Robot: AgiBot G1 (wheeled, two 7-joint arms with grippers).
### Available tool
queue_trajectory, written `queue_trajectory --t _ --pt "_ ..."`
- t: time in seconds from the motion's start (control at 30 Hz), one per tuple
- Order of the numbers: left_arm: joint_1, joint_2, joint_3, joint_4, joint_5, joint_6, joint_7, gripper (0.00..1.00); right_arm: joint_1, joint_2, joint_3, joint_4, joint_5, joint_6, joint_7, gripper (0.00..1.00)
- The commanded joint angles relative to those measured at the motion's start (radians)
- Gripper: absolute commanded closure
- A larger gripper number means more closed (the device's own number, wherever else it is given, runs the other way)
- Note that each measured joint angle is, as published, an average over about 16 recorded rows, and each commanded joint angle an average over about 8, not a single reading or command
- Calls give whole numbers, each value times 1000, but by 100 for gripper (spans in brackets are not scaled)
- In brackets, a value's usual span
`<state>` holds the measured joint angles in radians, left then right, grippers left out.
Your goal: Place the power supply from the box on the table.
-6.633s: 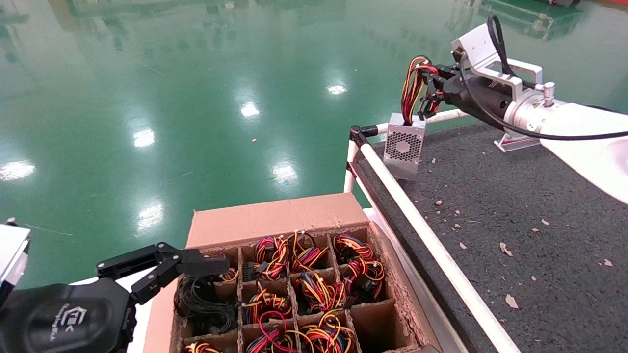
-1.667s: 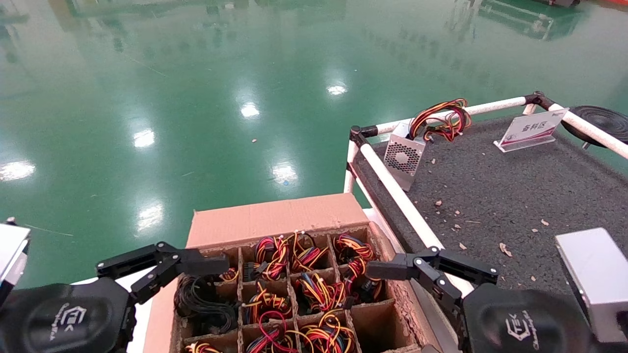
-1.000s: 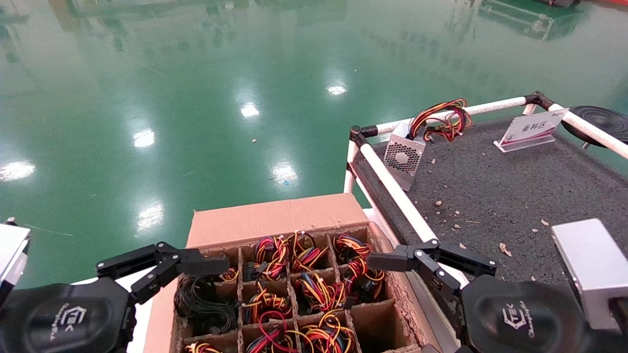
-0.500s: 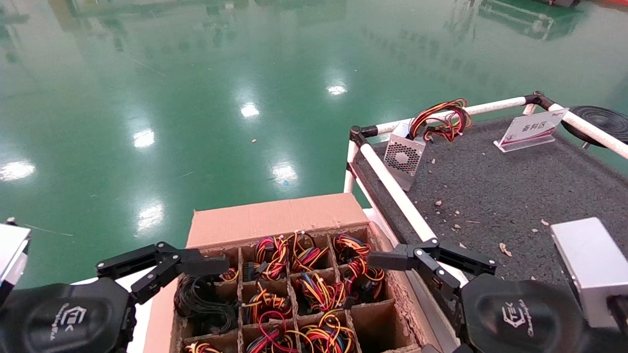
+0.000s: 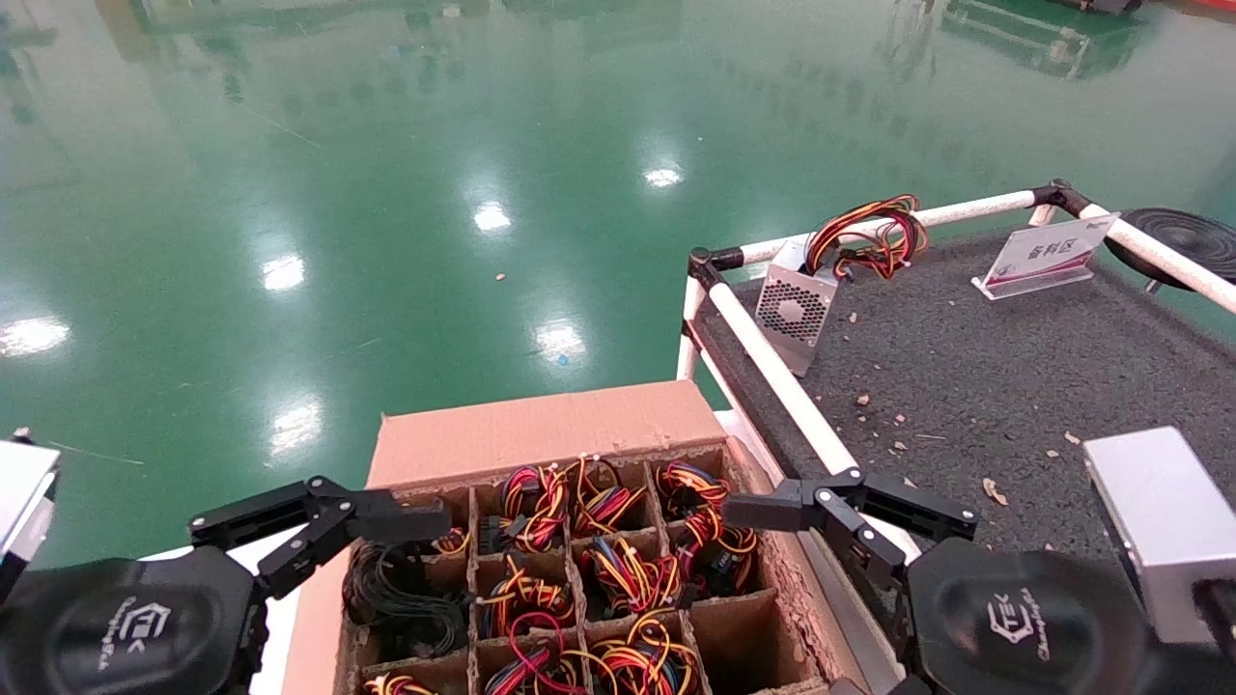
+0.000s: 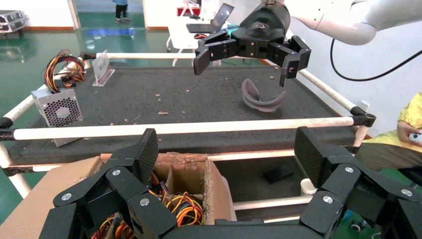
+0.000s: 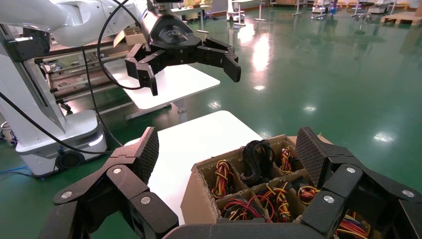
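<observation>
A silver power supply (image 5: 794, 307) with a round fan grille leans against the rail at the far left corner of the dark grey table (image 5: 1014, 386), its coloured wire loop (image 5: 869, 236) resting on top; nothing holds it. The left wrist view shows the power supply (image 6: 57, 110) too. The brown box (image 5: 541, 430) stands beside the table, and several of its cells hold wire bundles. My right gripper (image 5: 850, 512) hovers open and empty over the box's table-side edge. At the box's left edge my left gripper (image 5: 319, 526) is parked, open and empty.
A white pipe rail (image 5: 792, 396) runs between box and table. A tilted sign card (image 5: 1048, 253) and a black round object (image 5: 1183, 236) sit at the table's far side. A grey curved piece (image 6: 261, 97) lies on the table. A low white table (image 7: 184, 144) stands beyond the box.
Earlier my right gripper held the power supply by its wires over the table's far corner. It has since let go and drawn back to the box. Nothing has moved in the last second.
</observation>
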<state>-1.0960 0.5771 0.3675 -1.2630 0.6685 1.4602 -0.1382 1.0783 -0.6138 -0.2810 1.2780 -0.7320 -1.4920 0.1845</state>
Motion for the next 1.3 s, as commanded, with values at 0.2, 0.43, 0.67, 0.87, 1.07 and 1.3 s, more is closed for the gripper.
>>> queue_trajectory --t 0.2,0.43,0.67,0.87,1.07,1.3 --pt "0 0 0 0 0 0 0 0 0 0 0 0 0 0 0 0" --pt "0 0 0 0 0 0 0 0 0 0 0 -1 0 0 0 0" --pt "0 0 0 0 0 0 0 0 0 0 0 -1 0 0 0 0" --pt "0 0 0 0 0 0 0 0 0 0 0 -1 0 0 0 0" --pt "0 0 0 0 0 0 0 0 0 0 0 -1 0 0 0 0" --pt "0 0 0 0 0 0 0 0 0 0 0 -1 0 0 0 0"
